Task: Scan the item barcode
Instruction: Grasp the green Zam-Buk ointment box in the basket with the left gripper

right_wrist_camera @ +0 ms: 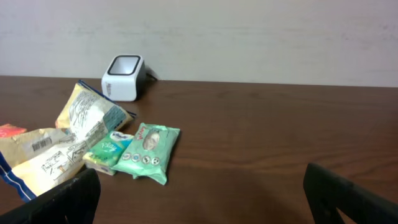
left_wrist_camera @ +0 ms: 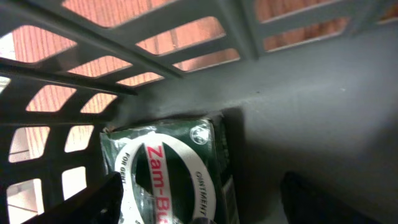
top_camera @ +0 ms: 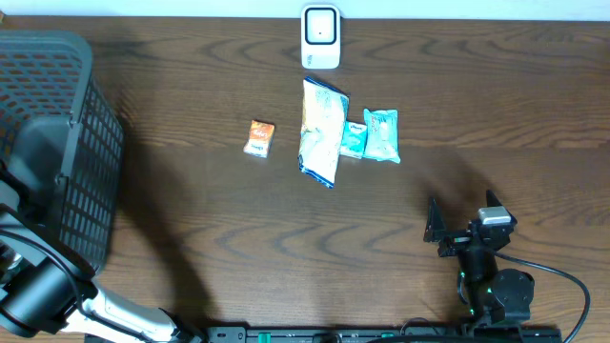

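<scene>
Right, overhead: dark wood table point(top_camera: 191, 219); one basket point(top_camera: 57, 143) at left, one scanner point(top_camera: 320, 38) top centre, four packets point(top_camera: 319, 143) mid-frame. Left wrist: green ointment box point(left_wrist_camera: 168, 168) lower centre on basket floor, long axis top-to-bottom; left gripper point(left_wrist_camera: 205, 205) spread wide either side. Right wrist: pale wall point(right_wrist_camera: 249, 31) behind; right gripper point(right_wrist_camera: 199, 199) spread wide, holding nothing.

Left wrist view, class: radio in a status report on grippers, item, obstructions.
Left gripper open over ointment box in basket. Right gripper open, empty. Basket wall close beside box.
</scene>
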